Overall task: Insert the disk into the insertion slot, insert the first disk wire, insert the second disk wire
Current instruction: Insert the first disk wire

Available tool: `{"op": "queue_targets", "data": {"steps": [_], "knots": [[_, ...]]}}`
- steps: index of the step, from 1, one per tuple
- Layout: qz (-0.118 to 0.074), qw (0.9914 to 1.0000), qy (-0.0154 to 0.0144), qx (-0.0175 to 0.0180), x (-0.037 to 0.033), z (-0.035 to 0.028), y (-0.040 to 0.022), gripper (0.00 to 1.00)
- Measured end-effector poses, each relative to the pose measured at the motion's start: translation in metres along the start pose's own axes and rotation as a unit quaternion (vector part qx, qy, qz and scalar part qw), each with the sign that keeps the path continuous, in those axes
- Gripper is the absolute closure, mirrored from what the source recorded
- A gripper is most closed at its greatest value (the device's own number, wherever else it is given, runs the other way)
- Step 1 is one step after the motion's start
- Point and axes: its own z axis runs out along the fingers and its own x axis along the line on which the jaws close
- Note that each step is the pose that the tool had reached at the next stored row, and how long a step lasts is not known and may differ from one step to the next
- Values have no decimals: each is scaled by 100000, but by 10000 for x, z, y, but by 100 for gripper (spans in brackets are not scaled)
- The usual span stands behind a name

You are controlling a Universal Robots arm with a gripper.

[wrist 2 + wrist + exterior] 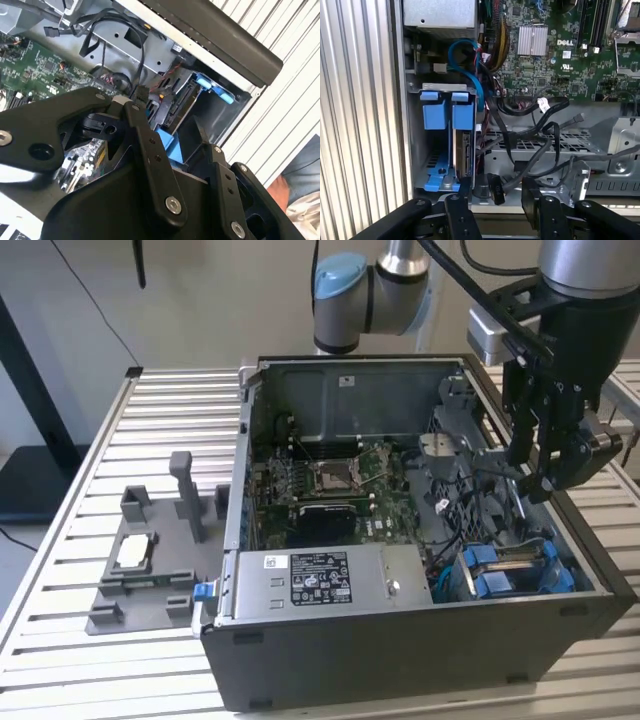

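- the arm (585, 310) hung over the pc case (400, 660), wrist tipped down so the gripper (540, 480) sat just above the case's open side
- its fingers (457, 212) were spread apart, nothing pinched between them as far as i could see
- the disk (463, 155) stood on edge in its blue carrier (442, 115), already down in the insertion slot (415, 150), in the corner of the case next to the grey power-supply box (330, 580)
- that put the disk just below the fingertips
- a loose black wire plug (495, 186) lay in the gap between the fingers, right beside the disk
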Motion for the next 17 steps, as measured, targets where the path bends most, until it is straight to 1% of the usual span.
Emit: {"op": "queue_targets", "data": {"steps": [7,8,10,11,13,14,15,17], "knots": [[-39,100000,3,5,0,0,0,47],[-38,100000,2,5,0,0,1,49],[-45,100000,3,4,0,0,1,62],[-46,100000,-1,4,0,0,1,62],[-51,100000,-1,3,0,0,1,74],[-52,100000,-2,2,0,0,1,74],[-57,100000,-1,5,0,0,0,80],[-59,100000,-2,3,0,0,1,80]]}}
